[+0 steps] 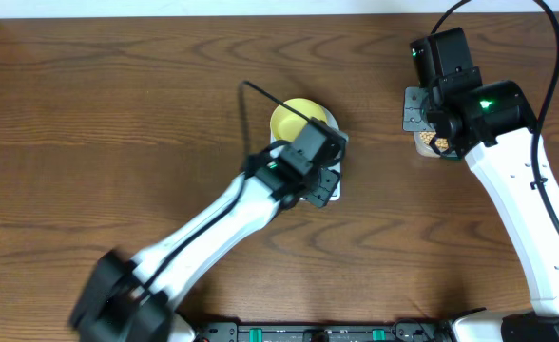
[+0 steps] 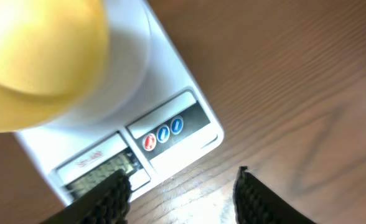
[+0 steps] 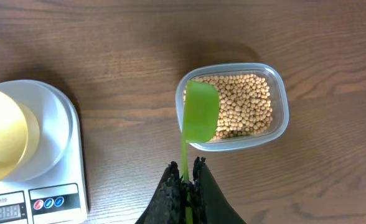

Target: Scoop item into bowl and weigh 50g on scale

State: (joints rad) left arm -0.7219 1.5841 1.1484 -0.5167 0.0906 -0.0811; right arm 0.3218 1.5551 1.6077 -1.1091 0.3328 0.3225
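Filling one clear tub toward the right edge of the dark wood-grain tabletop, many beans are seen. One green scoop is clamped by the right gripper over the tub's rim. One yellow bowl is set on one white scale mid-table; the left gripper is spread apart, empty.

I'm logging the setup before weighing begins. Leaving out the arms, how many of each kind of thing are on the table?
pale yellow bowl: 1
white scale: 1
clear tub of beans: 1
green scoop: 1
Total: 4
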